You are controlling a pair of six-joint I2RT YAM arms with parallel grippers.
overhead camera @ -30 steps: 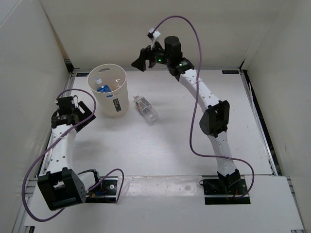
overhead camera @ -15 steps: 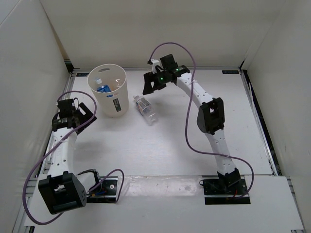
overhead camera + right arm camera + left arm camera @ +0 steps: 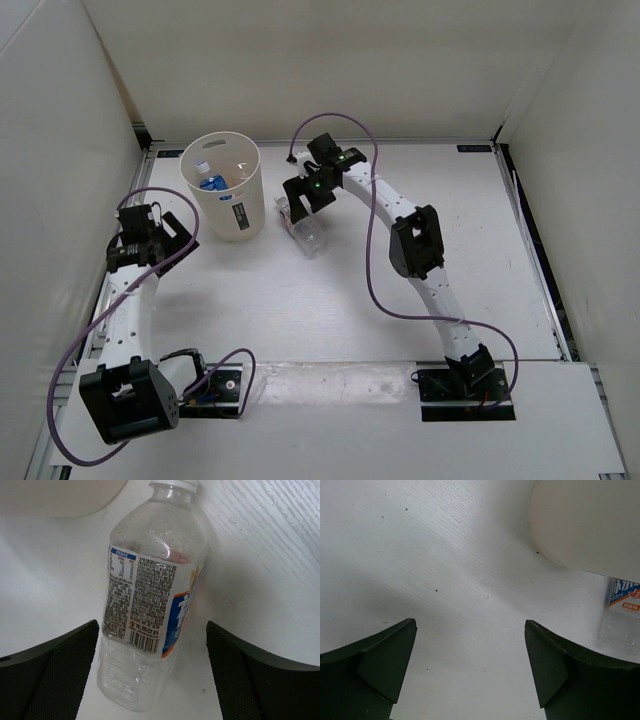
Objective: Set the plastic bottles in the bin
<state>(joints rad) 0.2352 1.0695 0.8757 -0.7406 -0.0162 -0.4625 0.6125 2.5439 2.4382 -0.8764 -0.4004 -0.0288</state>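
Bottle (image 3: 150, 605) and right gripper (image 3: 151, 630) are what your next move turns on. The clear bottle with the blue-edged label lies flat on the table (image 3: 330, 310), directly below the spread fingers. In the right wrist view it sits in the gap between them, a little nearer the left finger than the right. Its long axis runs straight away from the wrist, white cap (image 3: 172, 484) at the far end and base at the near end. That axis crosses the fingers' closing line almost squarely, so you would pinch across the width at the labelled part, not along the length. The jaws are wide apart and hold nothing; neither finger touches the plastic.

I judge you need only a straight descent, perhaps nudged slightly leftward to centre it.

The bin (image 3: 235, 210) stands ahead and to the left of this gripper, just beside the bottle's cap end, with at least one blue-labelled bottle (image 3: 208, 180) already inside.

Your left gripper (image 3: 150, 225) is also open and empty. It sits on the far side of the bin from the bottle, so the right arm is much the nearer.
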